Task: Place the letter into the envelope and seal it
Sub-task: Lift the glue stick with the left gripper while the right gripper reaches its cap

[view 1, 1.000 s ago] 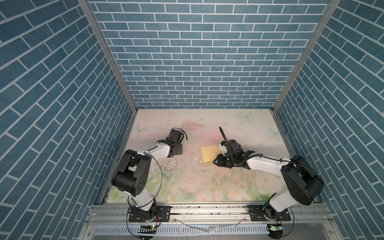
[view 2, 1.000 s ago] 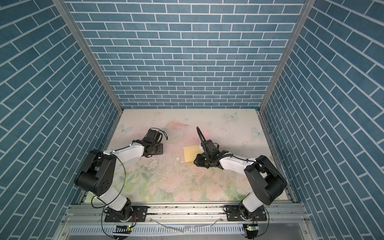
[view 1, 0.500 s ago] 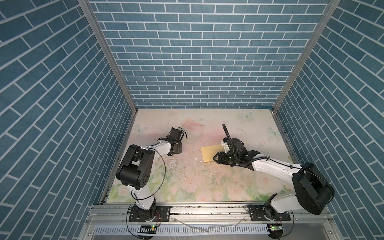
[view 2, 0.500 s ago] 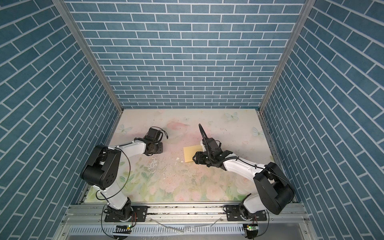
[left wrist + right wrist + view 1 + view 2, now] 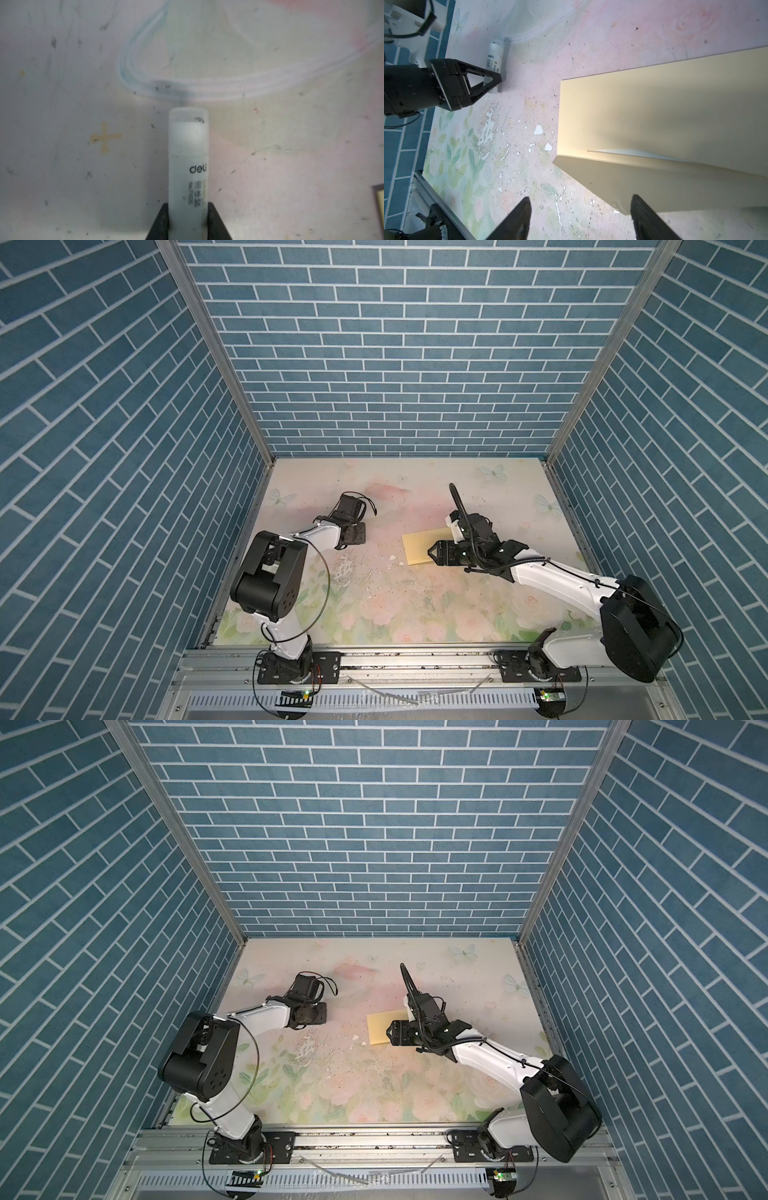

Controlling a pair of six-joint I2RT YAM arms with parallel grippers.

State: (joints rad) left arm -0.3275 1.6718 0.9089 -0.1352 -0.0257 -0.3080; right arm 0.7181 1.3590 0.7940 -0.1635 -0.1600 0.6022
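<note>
Both top views: envelope point(image 5: 417, 549) flat on table point(image 5: 415, 605), right of middle. Right gripper point(image 5: 432, 552) over its right end. Left gripper point(image 5: 358, 534) well apart, to the left.
Left wrist: fingers point(image 5: 161, 220) pinching glue stick point(image 5: 188, 166).
Right wrist: fingers point(image 5: 519, 220) spread, holding nothing. Envelope flap point(image 5: 654, 182) unfolded, its tip just beside one finger.

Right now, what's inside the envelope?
The envelope lies with its flap open. Only a thin pale edge shows in the mouth, and I cannot tell whether that is the letter. The envelope's own paper covers the rest of the pocket, so the contents are unconfirmed.
</note>
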